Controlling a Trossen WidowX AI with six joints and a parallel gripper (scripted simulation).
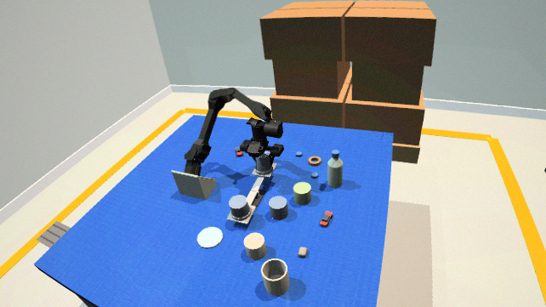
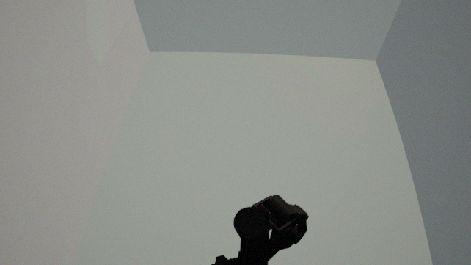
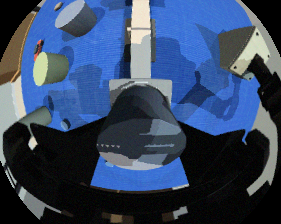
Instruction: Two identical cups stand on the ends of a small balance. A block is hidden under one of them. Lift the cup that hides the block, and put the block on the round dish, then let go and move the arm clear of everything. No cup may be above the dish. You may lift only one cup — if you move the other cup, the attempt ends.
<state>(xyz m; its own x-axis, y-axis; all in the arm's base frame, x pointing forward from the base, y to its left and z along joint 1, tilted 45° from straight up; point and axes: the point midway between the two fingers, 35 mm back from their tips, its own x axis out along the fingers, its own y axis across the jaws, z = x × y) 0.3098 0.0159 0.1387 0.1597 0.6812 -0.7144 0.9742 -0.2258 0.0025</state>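
Two grey-blue cups stand upside down on the end plates of the balance [image 1: 256, 190] [image 3: 140, 62]. My gripper [image 1: 264, 157] [image 3: 140, 121] points down and is shut on the far cup [image 1: 264, 166] [image 3: 141, 107], with a finger on either side of it. That cup is at its plate; I see no clear gap below it. The near cup [image 1: 239, 208] stands on the other plate, untouched. The round dish [image 1: 209, 237] is pale and bare, left of the near end. The block is hidden from view. Which end hangs lower I cannot tell.
Right of the balance stand a blue-grey cylinder [image 1: 278, 207] [image 3: 78, 20], a green cylinder [image 1: 302, 194] [image 3: 52, 68] and a bottle [image 1: 335, 173]. A beige cylinder [image 1: 255, 247] and an open cup [image 1: 275, 281] stand near the dish. A tilted panel [image 1: 191, 185] stands beside the arm's base.
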